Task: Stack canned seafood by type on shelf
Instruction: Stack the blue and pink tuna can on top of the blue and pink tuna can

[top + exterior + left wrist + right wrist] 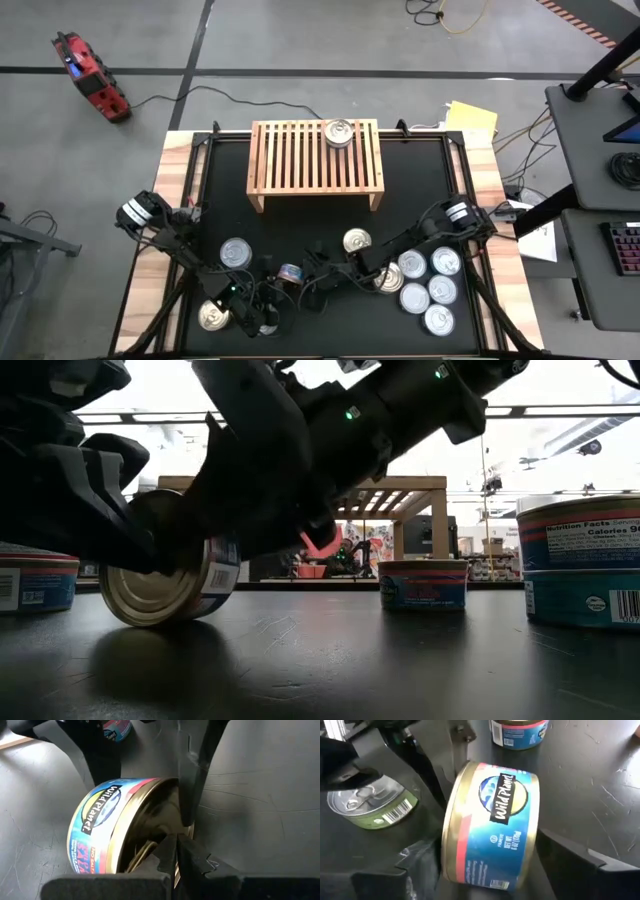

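Right jaws [490, 870] stood wide apart, straddling a blue-labelled can [165, 585] tipped up on its edge; a firm clamp could not be confirmed. Left jaws [175, 855] were together, tips against that can's gold lid. Both arms met at the near middle of the tabletop [330, 230], the can between them and its rim on the surface.

Progress, as judged: early.
- The shelf [300, 160] sat at the far middle and carried a single silver-lidded can [339, 132] towards its far right corner. Nothing was stacked on it.
- All other cans remained on the tabletop, so nearly all the sorting was left.

Count from above:
- shelf: one
- can on shelf: one
- cans on tabletop: about ten
  - two near left
  - the tipped one in the middle
  - one gold-lidded can [357, 240] just right of middle
  - a cluster of about six [428, 290] near right

The level view showed two cans stacked at the right, so the overhead count may run short. A green-labelled can [367, 802] lay close beside the tipped one.
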{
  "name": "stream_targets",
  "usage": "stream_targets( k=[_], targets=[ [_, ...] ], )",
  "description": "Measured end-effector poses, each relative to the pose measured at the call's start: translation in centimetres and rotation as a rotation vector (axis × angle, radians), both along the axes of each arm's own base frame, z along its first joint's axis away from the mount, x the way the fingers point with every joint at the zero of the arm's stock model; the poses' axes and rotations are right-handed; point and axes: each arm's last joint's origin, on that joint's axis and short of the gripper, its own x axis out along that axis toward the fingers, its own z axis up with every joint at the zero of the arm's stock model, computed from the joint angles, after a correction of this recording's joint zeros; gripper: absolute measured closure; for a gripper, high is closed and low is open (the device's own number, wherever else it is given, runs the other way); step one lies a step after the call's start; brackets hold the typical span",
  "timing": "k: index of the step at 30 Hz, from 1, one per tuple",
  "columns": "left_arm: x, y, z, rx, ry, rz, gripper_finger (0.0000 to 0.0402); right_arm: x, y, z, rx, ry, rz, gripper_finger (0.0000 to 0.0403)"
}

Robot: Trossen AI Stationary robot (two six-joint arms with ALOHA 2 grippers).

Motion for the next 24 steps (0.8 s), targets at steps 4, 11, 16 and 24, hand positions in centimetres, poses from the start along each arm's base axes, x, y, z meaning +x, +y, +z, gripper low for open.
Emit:
stream_targets(
  k=[4,11,16,24],
  targets=[
    [0.0,0.0,0.0,-0.001,0.001,-0.001,0.0401,0.0,0.0,0.0,-0.016,0.001,0.010,0.0177],
    [0.1,-0.2,0.2,-0.026,0.021,-0.030,0.0402,-0.2,-0.1,0.5,-0.047,0.017,0.025,0.0215],
    [0.1,-0.2,0.5,-0.009,0.026,-0.031,0.0401,-1.1,-0.6,2.2,-0.128,0.075,-0.023,0.0215],
    [0.3,-0.1,1.5,0.042,0.001,-0.011,0.0378,-3.4,-1.7,4.6,-0.223,0.153,-0.093,0.0215]
  ],
)
